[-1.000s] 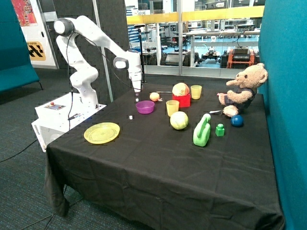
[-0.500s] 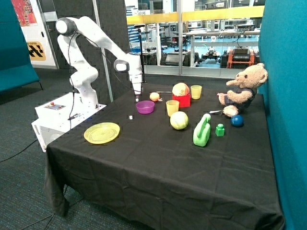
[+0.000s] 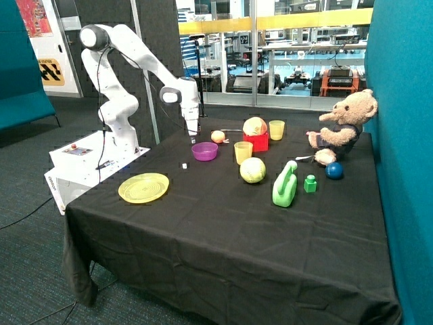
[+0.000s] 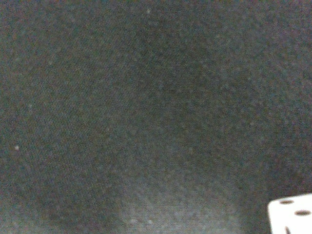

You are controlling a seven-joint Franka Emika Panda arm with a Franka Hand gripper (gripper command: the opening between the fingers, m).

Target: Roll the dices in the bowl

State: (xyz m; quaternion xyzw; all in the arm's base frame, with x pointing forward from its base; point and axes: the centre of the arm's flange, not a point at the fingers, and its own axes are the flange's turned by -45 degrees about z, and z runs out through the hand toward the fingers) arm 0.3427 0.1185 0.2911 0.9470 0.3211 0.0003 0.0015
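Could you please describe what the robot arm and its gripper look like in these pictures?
The arm is glossy white with rounded segments and grey-black joint caps, with a thin black cable along its lower links. It stands on a white base box with a red button. The gripper is slim and white.

Legible text on the wall poster and door sign; die (image 4: 291,215) shows pips.

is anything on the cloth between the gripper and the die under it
Nothing visible. The gripper hangs just above a tiny white die on the black tablecloth, beside the shallow purple plastic bowl; the wrist view shows only bare cloth around it.
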